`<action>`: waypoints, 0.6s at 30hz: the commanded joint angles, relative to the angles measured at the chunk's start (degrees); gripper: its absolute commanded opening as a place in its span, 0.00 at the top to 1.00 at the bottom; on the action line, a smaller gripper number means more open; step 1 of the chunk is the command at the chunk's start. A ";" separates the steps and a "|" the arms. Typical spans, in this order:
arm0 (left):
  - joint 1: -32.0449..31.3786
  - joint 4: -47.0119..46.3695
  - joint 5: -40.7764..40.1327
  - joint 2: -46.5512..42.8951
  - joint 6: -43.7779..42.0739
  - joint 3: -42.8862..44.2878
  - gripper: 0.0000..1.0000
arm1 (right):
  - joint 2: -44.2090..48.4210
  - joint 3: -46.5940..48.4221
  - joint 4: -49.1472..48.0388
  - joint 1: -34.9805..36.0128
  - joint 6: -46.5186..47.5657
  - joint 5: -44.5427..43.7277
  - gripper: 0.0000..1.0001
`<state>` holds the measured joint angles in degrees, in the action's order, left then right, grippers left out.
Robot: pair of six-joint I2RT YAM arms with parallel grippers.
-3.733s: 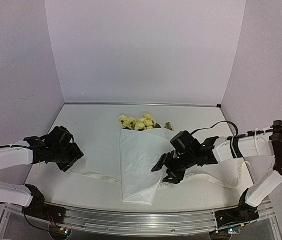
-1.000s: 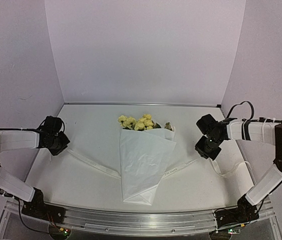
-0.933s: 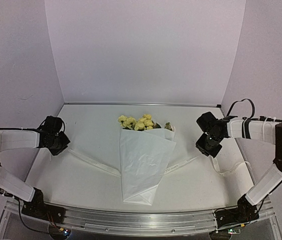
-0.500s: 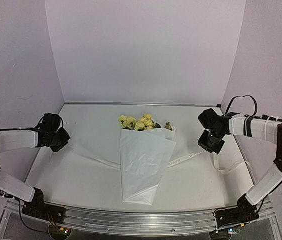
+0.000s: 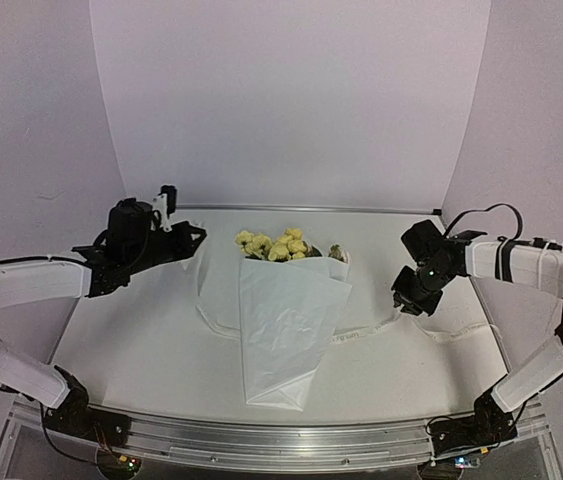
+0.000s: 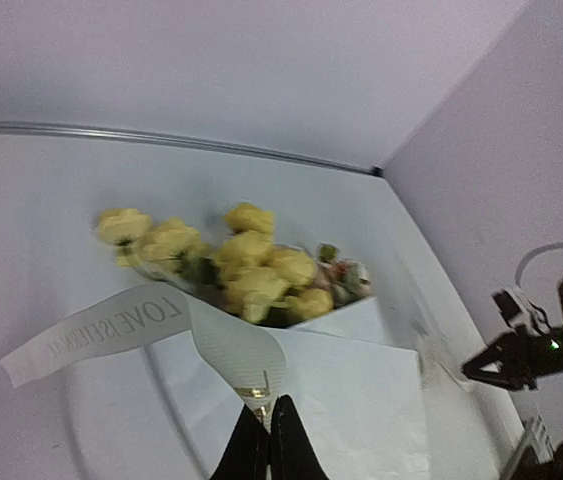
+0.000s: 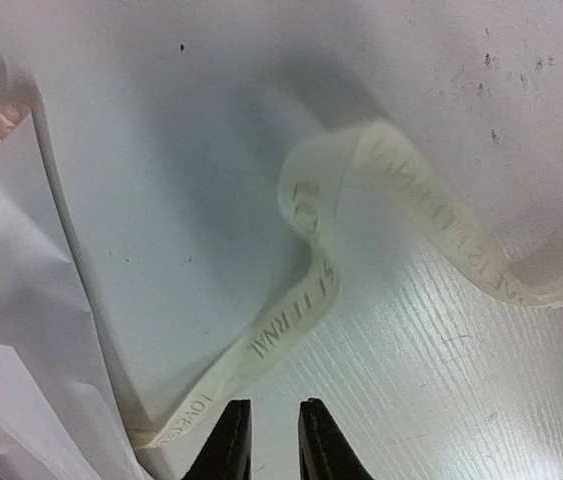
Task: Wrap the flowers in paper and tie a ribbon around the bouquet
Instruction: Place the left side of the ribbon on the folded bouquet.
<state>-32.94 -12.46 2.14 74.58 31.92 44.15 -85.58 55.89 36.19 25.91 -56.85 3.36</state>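
Pinching the ribbon (image 6: 111,335) in the left pincer (image 6: 267,410), we are aiming to lay it taut across the paper (image 5: 286,330); the right pincer (image 7: 266,415) is gaping slightly, empty.

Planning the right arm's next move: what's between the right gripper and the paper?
Only the ribbon, lying loose on the table and running from the paper toward the right gripper. The right wrist view shows it best.
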 commanded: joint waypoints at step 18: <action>-34.40 28.54 19.44 47.47 -39.09 52.03 1.00 | 7.26 -8.41 2.66 -10.74 -0.88 3.53 0.25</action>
<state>-66.96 6.63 19.62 118.26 -0.22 87.41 -78.96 47.54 37.25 17.00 -57.74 6.14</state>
